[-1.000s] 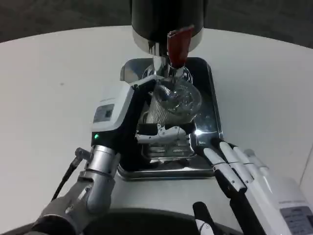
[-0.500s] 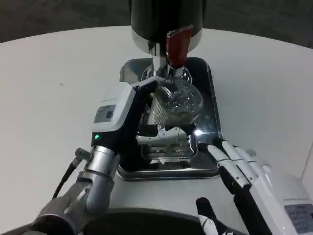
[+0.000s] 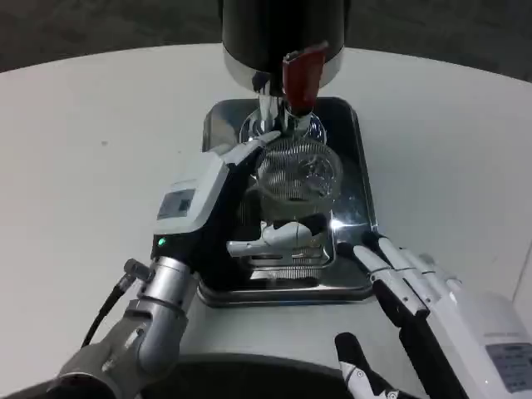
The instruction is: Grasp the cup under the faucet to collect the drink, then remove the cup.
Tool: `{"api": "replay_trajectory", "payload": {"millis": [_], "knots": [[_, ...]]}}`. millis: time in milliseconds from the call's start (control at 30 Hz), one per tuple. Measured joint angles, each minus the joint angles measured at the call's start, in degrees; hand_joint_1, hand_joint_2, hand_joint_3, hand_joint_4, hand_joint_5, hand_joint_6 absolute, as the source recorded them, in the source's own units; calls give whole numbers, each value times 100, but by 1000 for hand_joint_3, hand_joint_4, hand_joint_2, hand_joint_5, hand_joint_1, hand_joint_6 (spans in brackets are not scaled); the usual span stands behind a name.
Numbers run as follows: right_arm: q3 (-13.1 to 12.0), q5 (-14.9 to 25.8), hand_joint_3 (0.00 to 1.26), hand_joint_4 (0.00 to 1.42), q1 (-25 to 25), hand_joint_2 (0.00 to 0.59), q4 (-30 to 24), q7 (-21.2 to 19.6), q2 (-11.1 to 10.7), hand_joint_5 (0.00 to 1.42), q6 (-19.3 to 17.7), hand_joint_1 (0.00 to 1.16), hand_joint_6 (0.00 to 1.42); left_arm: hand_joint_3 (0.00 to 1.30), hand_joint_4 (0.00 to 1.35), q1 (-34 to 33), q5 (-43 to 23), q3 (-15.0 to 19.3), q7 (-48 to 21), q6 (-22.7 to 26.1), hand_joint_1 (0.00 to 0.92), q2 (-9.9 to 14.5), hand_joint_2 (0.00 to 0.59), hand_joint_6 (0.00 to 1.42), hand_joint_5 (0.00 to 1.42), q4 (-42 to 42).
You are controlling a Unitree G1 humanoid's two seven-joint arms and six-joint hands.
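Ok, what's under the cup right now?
The cup sits over the steel drip tray, below the red faucet lever. The left hand is opening around it, fingers across the front, so the cup's base and the grate beneath are covered.

One head view looks steeply down from close above at the white table (image 3: 83,125) ahead.

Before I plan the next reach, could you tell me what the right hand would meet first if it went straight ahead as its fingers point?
Probably the metal tray: the right hand points at its near right rim.
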Motion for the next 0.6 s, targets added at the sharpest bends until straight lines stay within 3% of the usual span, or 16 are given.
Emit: {"api": "replay_trajectory", "payload": {"millis": [67, 333, 500, 600], "knots": [[-3, 15, 146, 64, -27, 517, 3, 4, -1, 110, 0, 522, 140, 119, 75, 117, -103, 53, -13, -50, 2, 30, 0, 111, 286, -105], [40, 16, 146, 64, -2, 515, 6, 7, 35, 111, 3, 521, 144, 44, 3, 608, -688, 529, -226, -420, 0, 304, 0, 71, 228, -760], [108, 8, 146, 64, -12, 511, 12, 18, 67, 111, 3, 518, 145, 1, 0, 1208, -1295, 994, -868, -531, 0, 513, 0, 34, 174, -1764], [172, -18, 146, 64, -31, 510, 11, 26, 80, 111, 4, 516, 146, 0, 0, 1554, -1827, 1439, -1332, -514, 0, 680, 0, 1, 17, -2636]]}}
